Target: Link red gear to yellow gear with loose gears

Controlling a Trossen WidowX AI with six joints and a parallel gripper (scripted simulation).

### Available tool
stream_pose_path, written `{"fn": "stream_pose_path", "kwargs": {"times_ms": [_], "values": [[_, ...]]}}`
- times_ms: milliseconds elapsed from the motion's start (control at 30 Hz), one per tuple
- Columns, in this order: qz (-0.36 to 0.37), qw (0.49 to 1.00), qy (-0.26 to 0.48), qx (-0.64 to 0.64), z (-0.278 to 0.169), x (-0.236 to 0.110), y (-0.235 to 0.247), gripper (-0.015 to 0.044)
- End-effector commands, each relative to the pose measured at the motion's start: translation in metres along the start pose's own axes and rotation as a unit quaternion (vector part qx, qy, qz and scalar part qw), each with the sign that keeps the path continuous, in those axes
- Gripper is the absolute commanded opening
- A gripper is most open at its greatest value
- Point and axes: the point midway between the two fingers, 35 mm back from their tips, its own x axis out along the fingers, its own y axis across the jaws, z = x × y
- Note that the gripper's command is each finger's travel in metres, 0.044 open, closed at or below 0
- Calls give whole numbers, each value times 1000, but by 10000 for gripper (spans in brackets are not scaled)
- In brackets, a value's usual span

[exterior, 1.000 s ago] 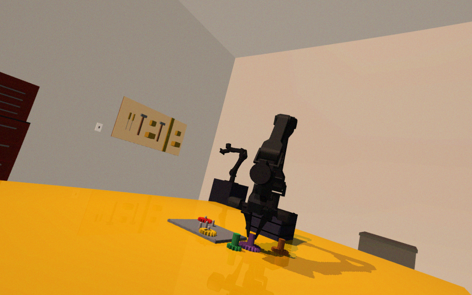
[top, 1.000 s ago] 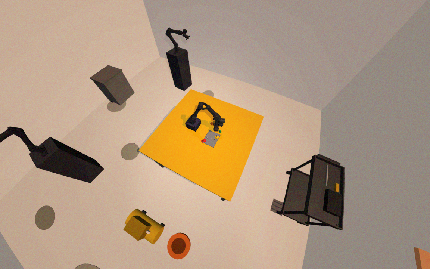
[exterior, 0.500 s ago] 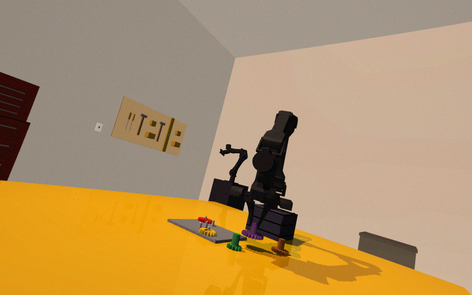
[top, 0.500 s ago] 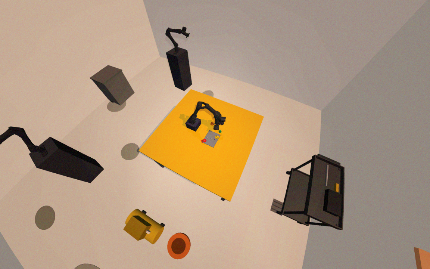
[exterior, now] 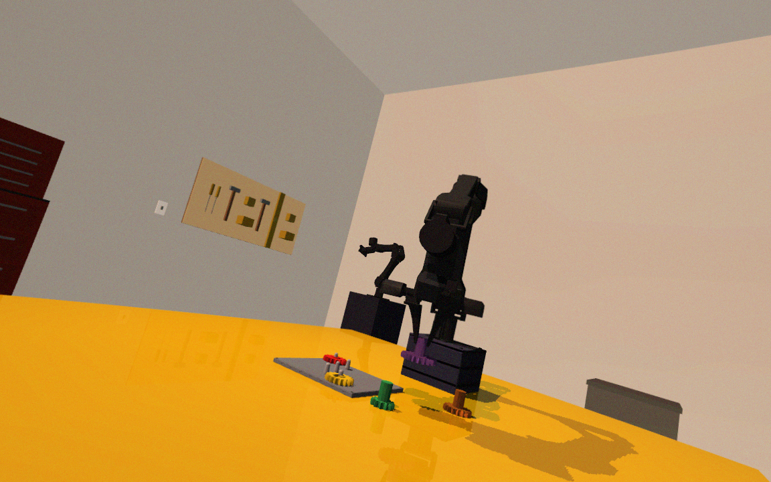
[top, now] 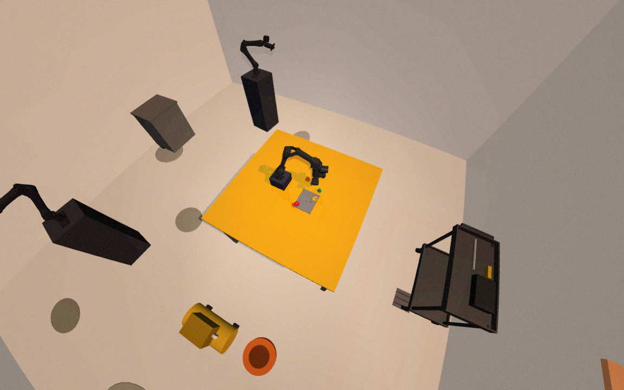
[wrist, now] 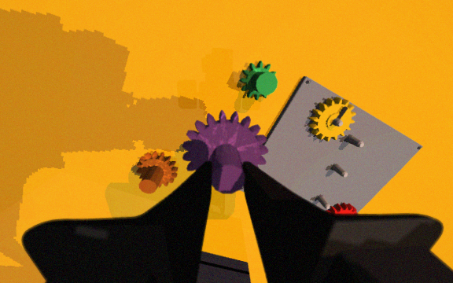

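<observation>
My gripper [wrist: 226,167] [exterior: 423,343] is shut on the knob of the purple gear [wrist: 230,137] [exterior: 418,358] and holds it in the air above the table, beside the board. The grey board [wrist: 289,157] [exterior: 370,384] [top: 308,209] carries the yellow gear [wrist: 330,119] [exterior: 339,378] [top: 314,199] and the red gear [wrist: 344,209] [exterior: 334,359] [top: 296,204]. Three empty pegs show in the wrist view: one peg [wrist: 354,141] near the yellow gear, a middle peg [wrist: 339,170] and one peg [wrist: 322,202] near the red gear, which the right finger partly hides.
The green gear [wrist: 259,80] [exterior: 384,396] [top: 319,190] stands on the table [top: 275,232] near the board's corner. The orange gear [wrist: 156,170] [exterior: 458,406] [top: 307,179] stands on the opposite side of the held gear from the board. The arm's dark base [top: 280,180] [exterior: 442,365] is on the same table.
</observation>
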Motion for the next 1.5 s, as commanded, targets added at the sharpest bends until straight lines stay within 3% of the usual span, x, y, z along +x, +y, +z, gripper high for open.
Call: {"fn": "stream_pose_path", "kwargs": {"times_ms": [0,533,1467], "values": [[0,1000,-6,-1,3,-15,0,0],[0,1000,-6,-1,-4,-62,2,0],[-2,1000,-5,-1,-25,-35,-56,0]]}}
